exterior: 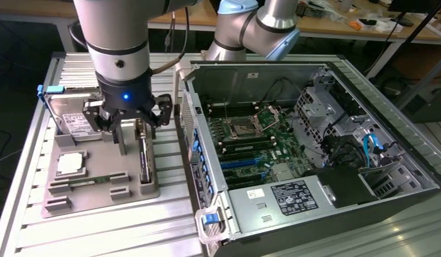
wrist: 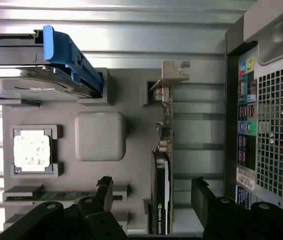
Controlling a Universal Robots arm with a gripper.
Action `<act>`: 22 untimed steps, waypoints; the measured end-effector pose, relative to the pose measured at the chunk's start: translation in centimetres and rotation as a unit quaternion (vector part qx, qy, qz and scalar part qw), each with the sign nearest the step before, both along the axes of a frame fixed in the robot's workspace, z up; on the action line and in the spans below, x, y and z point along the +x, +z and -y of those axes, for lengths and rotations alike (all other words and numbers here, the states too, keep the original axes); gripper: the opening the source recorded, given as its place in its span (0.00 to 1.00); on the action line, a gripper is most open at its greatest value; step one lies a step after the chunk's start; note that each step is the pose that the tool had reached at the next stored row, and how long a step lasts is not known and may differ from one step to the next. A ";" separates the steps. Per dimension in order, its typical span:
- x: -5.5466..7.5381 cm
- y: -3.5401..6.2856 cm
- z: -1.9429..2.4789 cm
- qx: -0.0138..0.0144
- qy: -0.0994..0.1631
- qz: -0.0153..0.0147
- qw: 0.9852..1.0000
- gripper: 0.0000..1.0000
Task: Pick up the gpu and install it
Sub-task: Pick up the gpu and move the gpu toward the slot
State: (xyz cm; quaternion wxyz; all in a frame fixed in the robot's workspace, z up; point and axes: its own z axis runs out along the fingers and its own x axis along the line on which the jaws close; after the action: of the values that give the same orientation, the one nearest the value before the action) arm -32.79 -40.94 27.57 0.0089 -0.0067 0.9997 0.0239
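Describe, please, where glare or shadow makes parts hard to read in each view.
Exterior view: the light is even; the computer case has a shadowed corner beside the power supply, and a blue light glows on the gripper. Wrist view: the table slats glare bright, the CPU is washed out to white, and the gpu has a dark face while its bracket shines.

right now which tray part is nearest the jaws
The thin black gpu card on edge, below the open jaws; the silver hard drive and square chip lie aside.
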 end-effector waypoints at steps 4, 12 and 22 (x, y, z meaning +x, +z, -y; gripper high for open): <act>0.0 -0.72 0.02 0.000 0.000 0.000 1.000 0.74; 0.0 -2.06 0.70 0.000 0.000 0.000 1.000 0.74; 0.4 -2.93 0.70 0.000 0.000 0.000 1.000 0.74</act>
State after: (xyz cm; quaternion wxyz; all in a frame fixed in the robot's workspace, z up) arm -32.39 -41.65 24.64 0.0090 -0.0067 0.9997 0.0239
